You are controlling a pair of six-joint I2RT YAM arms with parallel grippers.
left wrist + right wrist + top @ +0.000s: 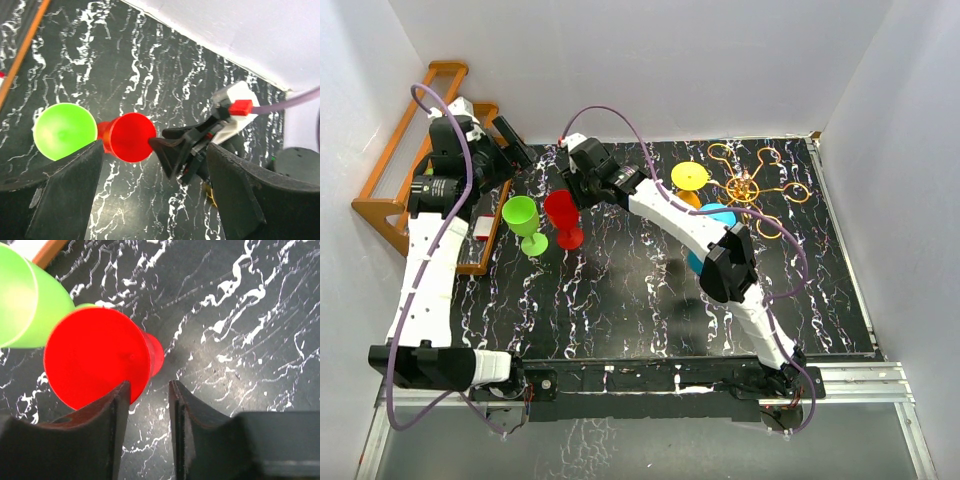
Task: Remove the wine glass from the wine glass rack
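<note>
The gold wire wine glass rack (748,188) stands at the back right of the table. A yellow wine glass (690,177) and a blue one (716,216) are at its left side; the right arm partly hides the blue one. A red wine glass (563,216) stands upright on the table beside a green one (523,220). My right gripper (149,390) is open and empty, its left finger right beside the red glass (95,357). My left gripper (155,195) is wide open and empty, above and behind the two glasses (129,136).
An orange-brown wooden stepped shelf (395,170) stands at the far left, under the left arm. White walls close the back and both sides. The black marbled table top (640,290) lies between the glasses and the arm bases.
</note>
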